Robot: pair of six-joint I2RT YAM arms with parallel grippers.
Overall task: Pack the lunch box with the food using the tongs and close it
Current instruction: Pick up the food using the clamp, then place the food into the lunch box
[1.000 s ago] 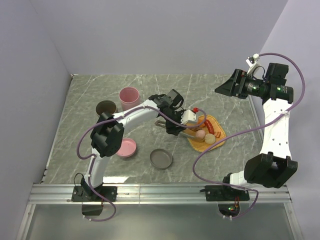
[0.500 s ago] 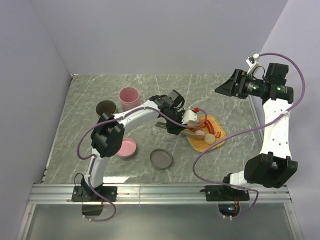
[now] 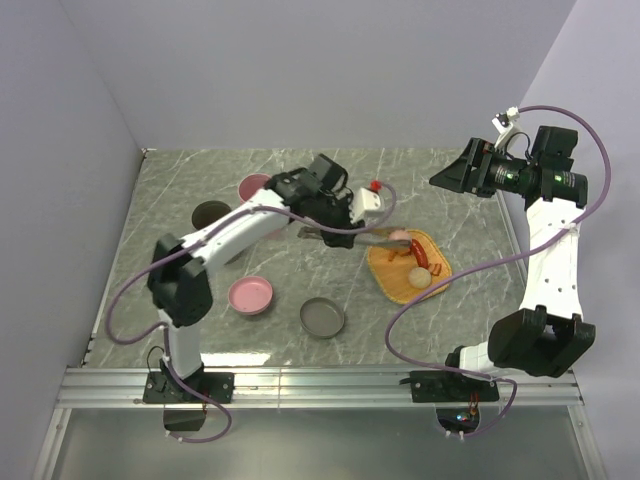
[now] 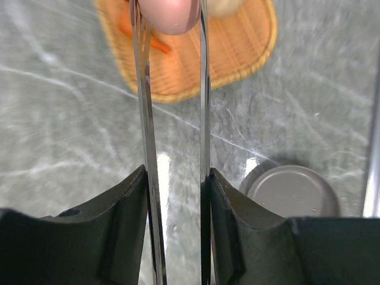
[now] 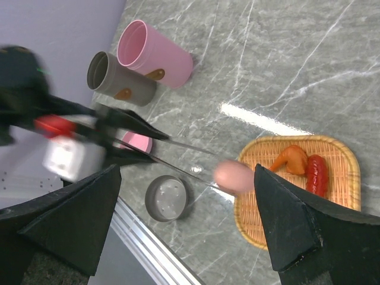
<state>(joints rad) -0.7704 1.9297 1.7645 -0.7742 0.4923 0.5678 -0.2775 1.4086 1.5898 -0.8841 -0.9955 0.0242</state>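
My left gripper (image 3: 335, 228) (image 4: 176, 175) is shut on the silver tongs (image 3: 370, 234) (image 4: 145, 119) (image 5: 190, 160), squeezing their two arms. The tong tips pinch a pinkish ball (image 3: 397, 237) (image 4: 172, 15) (image 5: 233, 176) above the back-left edge of the orange woven tray (image 3: 395, 285) (image 4: 237, 53) (image 5: 279, 231). An orange chunk (image 5: 291, 160) (image 4: 155, 43), a red strip (image 3: 420, 252) (image 5: 316, 172) and a cream ball (image 3: 418, 279) lie on the tray. The lunch box seems to be the shallow pink bowl (image 3: 250, 295) and the round grey piece (image 3: 322, 317) (image 4: 294, 190) (image 5: 168, 198). My right gripper (image 3: 450, 175) (image 5: 187, 169) hangs open and high at the back right.
A tall pink cup (image 3: 258, 190) (image 5: 157, 56) and a dark grey cup (image 3: 212, 213) (image 5: 119, 80) stand at the back left, behind my left arm. Purple walls close the table at the left, back and right. A metal rail (image 3: 320, 385) runs along the near edge.
My left gripper has tightened on the tongs and moved almost straight up. The pinkish ball has come off the tray in the tong tips. The right arm has not moved.
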